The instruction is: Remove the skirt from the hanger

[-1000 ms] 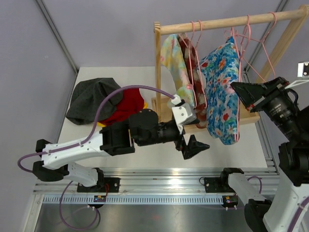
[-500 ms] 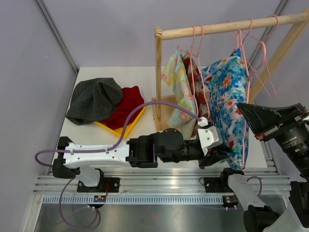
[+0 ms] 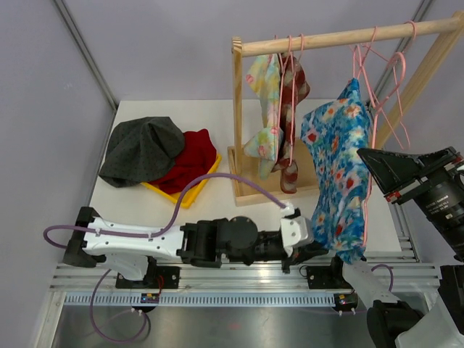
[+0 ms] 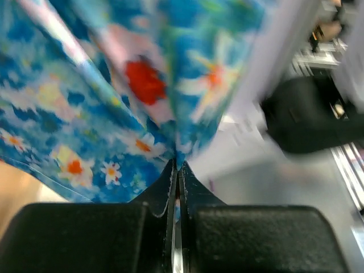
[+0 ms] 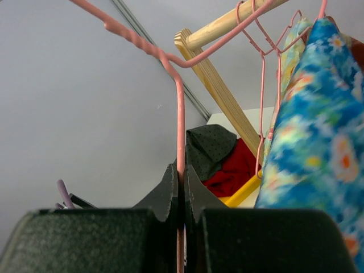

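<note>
The skirt (image 3: 337,167) is blue with a flower print and hangs from a pink wire hanger (image 3: 371,87) held off the wooden rail. My left gripper (image 3: 319,250) is low at the table's near edge, shut on the skirt's bottom hem, and the cloth is drawn down toward it. In the left wrist view the gripper (image 4: 177,168) pinches a fold of the skirt (image 4: 114,85). At the skirt's right side my right gripper (image 3: 362,156) is shut on the hanger. Seen from the right wrist, the gripper (image 5: 181,170) clamps the pink wire of the hanger (image 5: 180,114), with the skirt (image 5: 313,131) to its right.
The wooden rack (image 3: 238,116) stands at the back right on a flat base (image 3: 250,194). Two more garments (image 3: 275,116) hang on pink hangers at its left end. A grey cloth (image 3: 141,148) and a red cloth (image 3: 190,159) lie on a yellow tray (image 3: 187,196) at the left.
My left gripper swung right under the skirt, shut on its hem and drew it toward the near edge. The right arm shifted slightly up and toward the near edge with the hanger.
</note>
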